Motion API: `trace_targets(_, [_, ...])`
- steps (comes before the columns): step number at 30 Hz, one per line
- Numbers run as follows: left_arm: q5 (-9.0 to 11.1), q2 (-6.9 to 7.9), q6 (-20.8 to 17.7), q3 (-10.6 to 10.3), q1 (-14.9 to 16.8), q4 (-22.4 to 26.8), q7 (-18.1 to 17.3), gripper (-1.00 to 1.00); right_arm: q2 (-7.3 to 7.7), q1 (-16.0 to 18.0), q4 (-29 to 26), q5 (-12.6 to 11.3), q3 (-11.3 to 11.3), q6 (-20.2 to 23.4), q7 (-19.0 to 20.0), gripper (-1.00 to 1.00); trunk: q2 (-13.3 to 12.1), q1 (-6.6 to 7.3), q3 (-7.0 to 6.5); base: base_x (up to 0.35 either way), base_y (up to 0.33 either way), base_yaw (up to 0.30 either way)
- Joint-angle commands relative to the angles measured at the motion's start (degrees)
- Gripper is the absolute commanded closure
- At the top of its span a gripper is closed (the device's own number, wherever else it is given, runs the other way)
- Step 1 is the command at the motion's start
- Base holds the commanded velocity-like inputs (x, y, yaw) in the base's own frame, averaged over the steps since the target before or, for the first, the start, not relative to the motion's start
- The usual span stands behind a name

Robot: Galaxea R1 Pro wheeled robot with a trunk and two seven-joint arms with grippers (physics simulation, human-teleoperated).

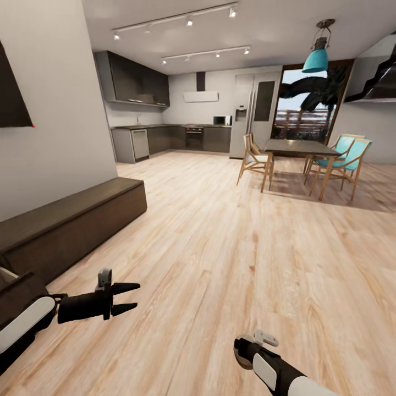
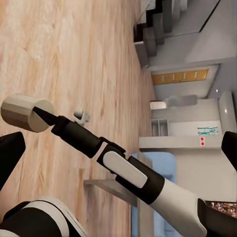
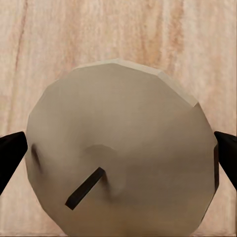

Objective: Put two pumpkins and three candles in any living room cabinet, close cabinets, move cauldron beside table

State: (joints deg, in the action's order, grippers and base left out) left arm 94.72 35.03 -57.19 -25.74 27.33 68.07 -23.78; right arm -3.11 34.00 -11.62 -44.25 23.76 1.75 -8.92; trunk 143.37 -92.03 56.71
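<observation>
The long dark brown cabinet runs along the left wall; the section stretching toward the kitchen presents shut flat fronts, while at its near end, just behind the left arm, a dark panel juts out with a sliver of pale surface above it, contents not discernible. The left gripper hovers above the wood floor just in front of that end, its two dark fingers spread apart with nothing between them. The right gripper holds a candle: its wrist view looks down on the beige faceted top with a short dark wick, a black fingertip pressed at each side. The left wrist view shows the same candle side-on at the tip of the right arm, clear of the floor. In the head view the right gripper is low in the foreground, well away from the cabinet, and the candle is mostly hidden there. Far from the cabinet stand a dining table with turquoise chairs. No legible writing is visible.
</observation>
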Motion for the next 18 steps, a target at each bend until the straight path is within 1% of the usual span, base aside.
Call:
trace_targets(1, [-0.2,0.04,0.0,-0.2,0.1,0.0,-0.5,-1.0,0.04,0.0,-0.2,-0.3,0.5,0.2,-0.4,1.0,0.0,0.04,0.1,-0.263,-0.163,0.253])
trace_targets(4, [-0.2,0.07,0.0,-0.2,0.1,0.0,-0.5,-1.0,0.04,0.0,-0.2,-0.3,0.5,0.2,-0.4,1.0,0.0,0.04,0.25,-0.184,-0.189,0.253])
trace_targets(7, [-0.3,0.11,0.0,-0.1,0.1,-0.1,-0.5,-1.0,0.04,0.0,-0.2,-0.3,0.5,0.2,-0.4,1.0,0.0,0.04,0.4,-0.052,-0.108,0.253])
trace_targets(11, [-0.3,0.12,0.1,-0.1,0.1,-0.1,-0.5,-1.0,0.04,0.0,-0.2,-0.3,0.5,0.2,-0.4,1.0,0.0,0.04,0.6,-0.008,-0.021,0.253])
trace_targets(18, [-0.4,0.13,0.1,-0.1,0.1,-0.1,-0.5,-1.0,0.04,0.0,-0.2,-0.3,0.5,0.2,-0.4,1.0,0.0,0.04,0.94,0.055,0.019,0.253])
